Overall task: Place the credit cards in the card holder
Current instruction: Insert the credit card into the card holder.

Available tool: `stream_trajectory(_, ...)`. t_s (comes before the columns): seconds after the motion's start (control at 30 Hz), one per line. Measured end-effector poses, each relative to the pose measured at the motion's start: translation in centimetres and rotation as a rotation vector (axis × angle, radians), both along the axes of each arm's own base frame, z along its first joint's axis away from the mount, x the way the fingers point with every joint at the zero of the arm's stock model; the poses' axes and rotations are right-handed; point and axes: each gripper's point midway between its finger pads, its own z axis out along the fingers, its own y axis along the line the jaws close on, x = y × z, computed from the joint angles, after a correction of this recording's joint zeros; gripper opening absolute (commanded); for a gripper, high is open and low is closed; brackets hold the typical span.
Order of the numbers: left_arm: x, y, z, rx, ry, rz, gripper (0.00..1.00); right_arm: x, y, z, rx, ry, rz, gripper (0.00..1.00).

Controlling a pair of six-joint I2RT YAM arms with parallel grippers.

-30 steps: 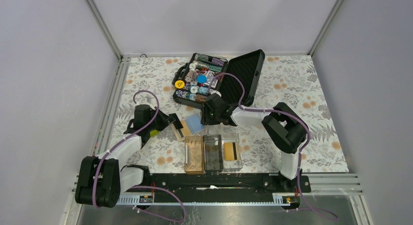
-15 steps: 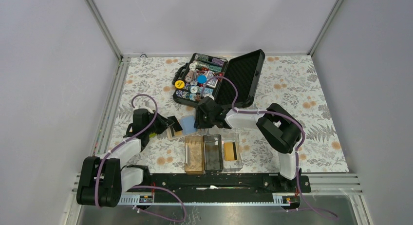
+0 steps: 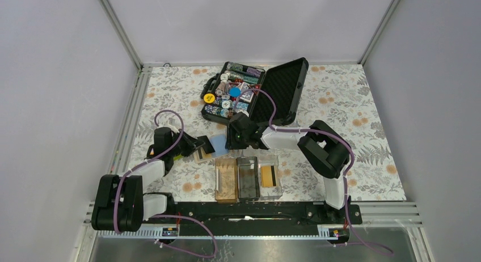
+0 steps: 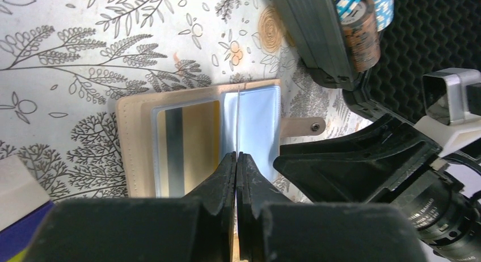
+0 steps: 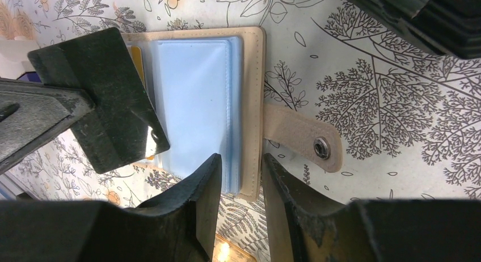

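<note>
Broadly, the bench (image 3: 363, 103) carries an open black case (image 3: 281, 92) at 12 o'clock, its tray packed with chips (image 3: 227, 94). Toward 6 o'clock sits a row of three see-through trays, with one gold card (image 3: 269, 175) lying in its right compartment. At 9 o'clock a beige wallet (image 4: 135, 143) lies open, and a striped card (image 4: 190, 143) is tucked in its left pocket. The left hand (image 4: 236, 160) is pinched together on a black card. The right hand (image 5: 240, 160) has its fingers slightly apart over the wallet's clasp edge.

Pale grey walls (image 3: 238, 24) enclose a floral-patterned table (image 3: 368, 97), aluminium-framed.
</note>
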Motion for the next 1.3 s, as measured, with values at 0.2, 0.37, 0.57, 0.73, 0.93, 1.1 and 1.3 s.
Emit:
stream_trajectory(0.2,-0.6,0.2,-1.0,0.02,0.038,-0.01,0.0,-0.1,-0.1,0.0,-0.005,0.002,-0.001,0.39)
stream_trajectory(0.37,-1.0,0.3,-1.5,0.039,0.057,-0.02,0.0,-0.1,-0.1,-0.1,-0.008,0.002,-0.002,0.39)
stream_trajectory(0.57,-0.9,0.3,-1.6,0.049,0.055,-0.032,0.0,-0.1,-0.1,0.0,-0.012,0.004,-0.002,0.39)
stream_trajectory(0.73,-0.7,-0.1,-2.1,0.032,0.064,-0.051,0.0,-0.1,-0.2,-0.1,-0.018,0.008,-0.002,0.39)
stream_trajectory(0.93,-0.3,-0.5,-2.2,0.011,0.052,-0.073,0.0,-0.1,-0.2,-0.1,-0.023,0.009,-0.004,0.39)
stream_trajectory(1.1,-0.1,-0.7,-2.1,0.004,0.043,-0.086,0.0,-0.1,-0.2,-0.1,-0.028,0.013,-0.004,0.39)
stream_trajectory(1.3,0.0,-0.9,-2.1,0.002,0.034,-0.101,0.0,-0.1,-0.2,-0.1,-0.034,0.016,-0.004,0.39)
